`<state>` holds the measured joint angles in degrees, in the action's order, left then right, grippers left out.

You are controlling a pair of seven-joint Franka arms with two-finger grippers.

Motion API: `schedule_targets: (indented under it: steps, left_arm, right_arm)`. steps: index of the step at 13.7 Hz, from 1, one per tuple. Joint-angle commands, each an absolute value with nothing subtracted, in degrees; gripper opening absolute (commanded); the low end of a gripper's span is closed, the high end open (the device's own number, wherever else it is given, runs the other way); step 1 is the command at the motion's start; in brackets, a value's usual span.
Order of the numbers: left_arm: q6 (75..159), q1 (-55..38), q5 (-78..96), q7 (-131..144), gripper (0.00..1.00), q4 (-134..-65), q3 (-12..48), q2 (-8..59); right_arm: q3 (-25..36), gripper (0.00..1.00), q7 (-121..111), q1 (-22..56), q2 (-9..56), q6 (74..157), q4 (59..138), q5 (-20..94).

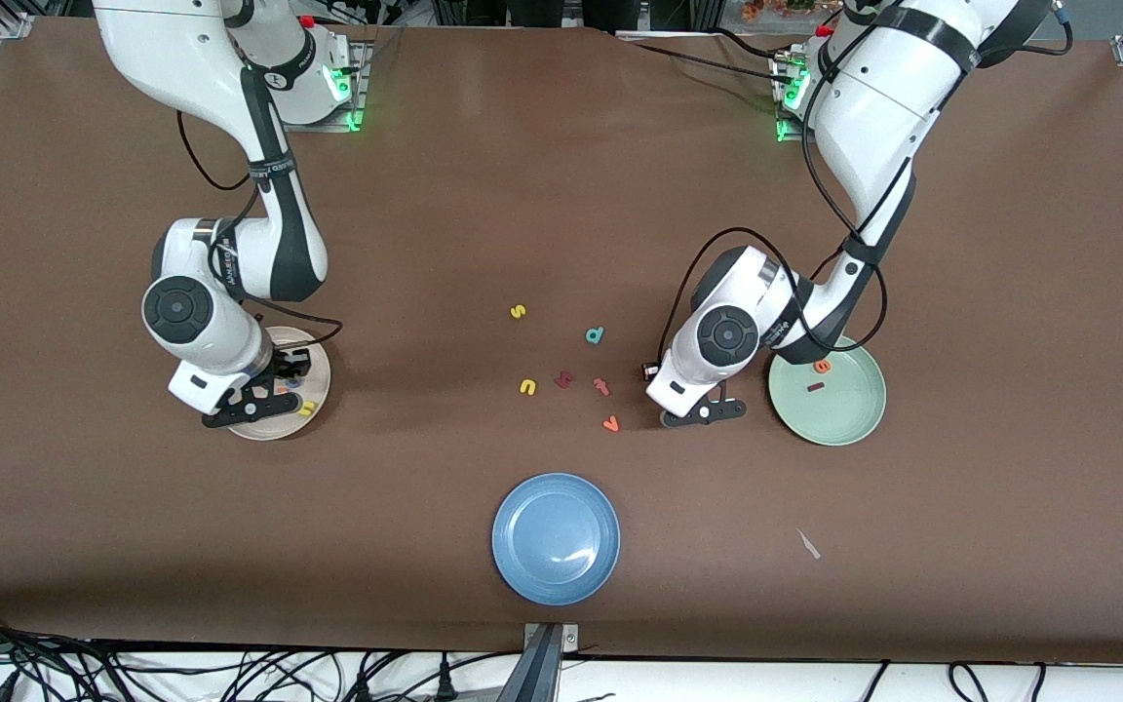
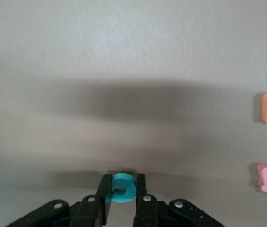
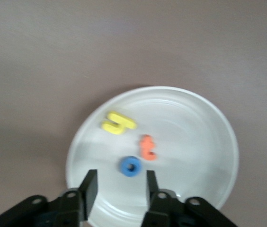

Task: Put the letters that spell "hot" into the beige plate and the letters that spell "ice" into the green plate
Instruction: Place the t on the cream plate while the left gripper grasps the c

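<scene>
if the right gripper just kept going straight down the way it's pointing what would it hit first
Most likely the blue "o", which lies just ahead of the open right gripper, on the beige plate beside the orange "t" and yellow "h". Depth is unclear, so it might touch bare plate first.

You get even, bright overhead light in the front view, with a small glare spot on the blue plate. Both wrist views look softer: the beige plate is washed pale, and a broad shadow band crosses the table.
</scene>
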<state>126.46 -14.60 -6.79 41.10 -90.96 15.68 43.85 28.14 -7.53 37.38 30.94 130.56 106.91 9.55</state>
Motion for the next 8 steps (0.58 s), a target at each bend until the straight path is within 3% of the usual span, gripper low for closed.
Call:
schedule_targets:
  steps: [1,8]
  left_arm:
    - [122.6,-12.5,-8.8,39.8,0.07,-91.3,15.6,39.6]
    - [115.6,-1.1,-8.8,14.4,0.08,-90.6,15.6,36.7]
  right_arm:
    - [24.6,1.00,3.1,38.8,30.4,125.3,103.2,10.5]
    - [23.6,1.00,14.7,44.3,30.3,120.7,100.6,10.5]
